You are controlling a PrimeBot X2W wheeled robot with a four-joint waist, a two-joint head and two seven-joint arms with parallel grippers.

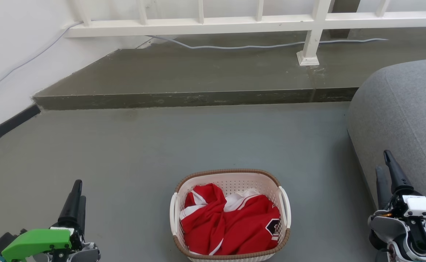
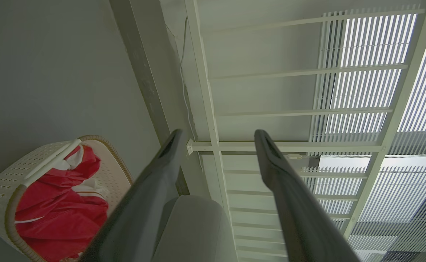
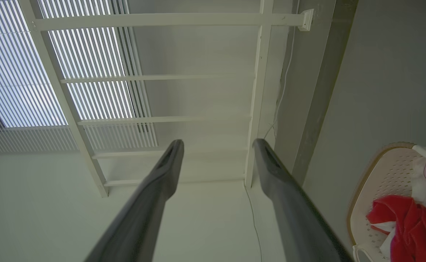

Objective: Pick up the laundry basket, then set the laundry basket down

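- Basket [image 1: 231, 182] sits on the floor [image 1: 125, 153] at 6 o'clock in head view, full of red clothes [image 1: 231, 222], not yet lifted.
- Left gripper [image 1: 79, 191] at 8 o'clock, right gripper [image 1: 382, 160] at 4 o'clock. Both are well apart from the basket, fingers spread, holding nothing.
- Risk: basket looks too wide for one gripper, so it likely needs the left handle [image 1: 173, 214] and right handle [image 1: 285, 207] together. Handles are thin, easy to miss or slip off.
- Risk: arms rising unevenly would tilt it and spill the clothes.
- Risk: right gripper is near the sofa [image 1: 398, 116] at 3 o'clock and could brush it swinging in.
- Risk: basket is low and close, so fingers may jab the floor.
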